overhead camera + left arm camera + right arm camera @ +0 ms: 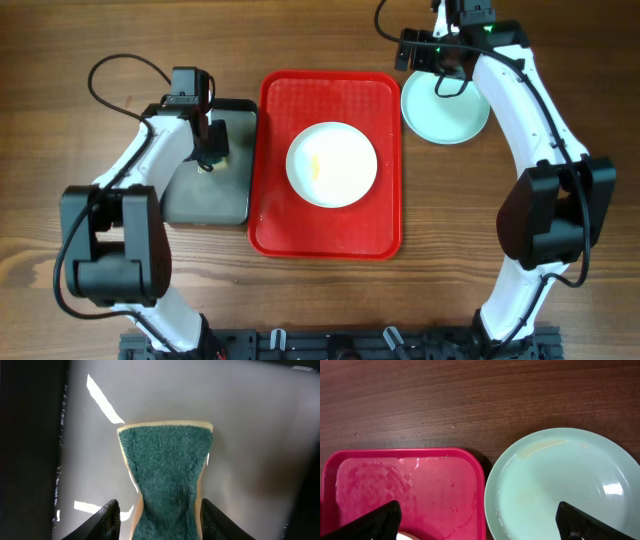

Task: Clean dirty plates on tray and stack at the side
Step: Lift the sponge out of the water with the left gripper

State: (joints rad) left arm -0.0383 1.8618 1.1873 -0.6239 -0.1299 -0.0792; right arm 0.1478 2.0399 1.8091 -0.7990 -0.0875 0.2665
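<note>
Aqua plate (560, 485) beside red tray (405, 452), beneath right hand (479, 510), wide open, empty

Two plates (331, 164) (445, 112), two trays (325, 235) (205, 205) — one sponge (167, 475).

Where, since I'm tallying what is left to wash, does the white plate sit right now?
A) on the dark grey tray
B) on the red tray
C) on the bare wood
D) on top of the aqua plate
B: the overhead view shows the white plate lying inside the red tray, while the aqua plate lies off the tray to one side.
</note>
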